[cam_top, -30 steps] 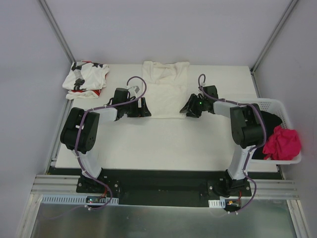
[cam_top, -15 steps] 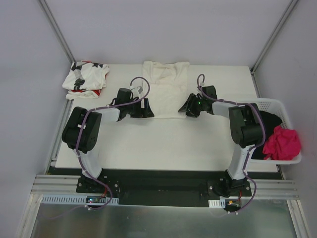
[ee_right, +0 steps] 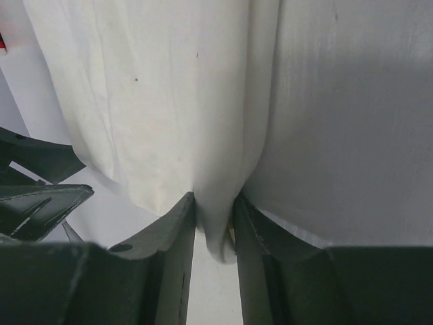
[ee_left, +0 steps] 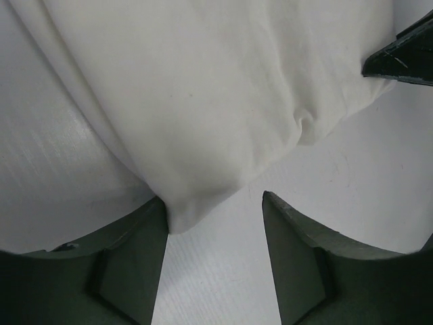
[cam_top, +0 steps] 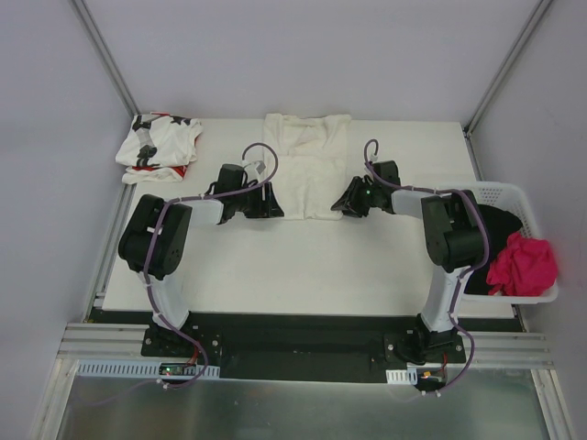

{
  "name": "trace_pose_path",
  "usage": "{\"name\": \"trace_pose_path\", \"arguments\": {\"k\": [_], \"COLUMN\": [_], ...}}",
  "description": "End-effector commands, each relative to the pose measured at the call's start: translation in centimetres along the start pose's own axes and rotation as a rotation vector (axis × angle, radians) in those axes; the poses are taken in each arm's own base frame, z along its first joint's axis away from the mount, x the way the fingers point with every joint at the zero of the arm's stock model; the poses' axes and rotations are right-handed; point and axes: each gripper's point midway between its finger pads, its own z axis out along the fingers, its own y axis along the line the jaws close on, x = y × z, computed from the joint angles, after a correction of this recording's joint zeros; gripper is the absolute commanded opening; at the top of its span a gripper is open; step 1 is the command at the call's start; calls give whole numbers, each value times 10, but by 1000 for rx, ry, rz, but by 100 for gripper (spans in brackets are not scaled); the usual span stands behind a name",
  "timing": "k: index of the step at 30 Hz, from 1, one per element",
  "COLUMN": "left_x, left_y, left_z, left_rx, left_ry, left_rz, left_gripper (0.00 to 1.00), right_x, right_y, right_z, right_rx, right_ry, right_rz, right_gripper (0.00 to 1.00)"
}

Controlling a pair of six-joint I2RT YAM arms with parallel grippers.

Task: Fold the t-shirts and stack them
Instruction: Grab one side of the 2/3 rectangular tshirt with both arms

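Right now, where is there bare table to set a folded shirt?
The near half of the table, between the arm bases and the cream-white t-shirt, is bare. So is the far right corner, between shirt and basket. Crowded: that shirt's near hem, where both jaws work, and around the star-print t-shirt.

There are two t-shirts: one cream-white t-shirt (cam_top: 307,160) in the upper centre of the frame and one star-print t-shirt (cam_top: 158,147) in the upper left. Both lie on the one table (cam_top: 303,266). At the right edge stands one white basket (cam_top: 503,187), and it holds two more pieces of cloth, one pink cloth (cam_top: 523,266) and one black cloth (cam_top: 503,225). There are two arms, the left arm (cam_top: 151,243) and the right arm (cam_top: 454,229). Each carries one gripper with two fingers, the left gripper (cam_top: 266,203) and the right gripper (cam_top: 347,202).
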Motion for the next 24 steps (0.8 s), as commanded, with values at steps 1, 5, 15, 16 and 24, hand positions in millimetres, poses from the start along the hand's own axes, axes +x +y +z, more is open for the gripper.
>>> {"name": "trace_pose_path", "arguments": {"k": [1, 5, 15, 16, 24], "left_x": [15, 17, 33, 33, 42], "left_y": [-1, 0, 3, 2, -16], "left_z": [8, 11, 6, 5, -9], "left_rx": [23, 28, 22, 24, 8], "left_ry": [59, 68, 85, 76, 35], "left_rz": [-25, -29, -48, -48, -42], "left_gripper": [47, 19, 0, 0, 0], "right_x": [7, 9, 11, 11, 24], "right_y": [-4, -6, -8, -9, -17], "right_z": [5, 7, 5, 3, -7], "right_rx": [4, 8, 0, -1, 5], "right_ry": [14, 16, 20, 18, 34], "right_rz": [6, 13, 22, 19, 19], "right_gripper": [29, 23, 2, 1, 1]}}
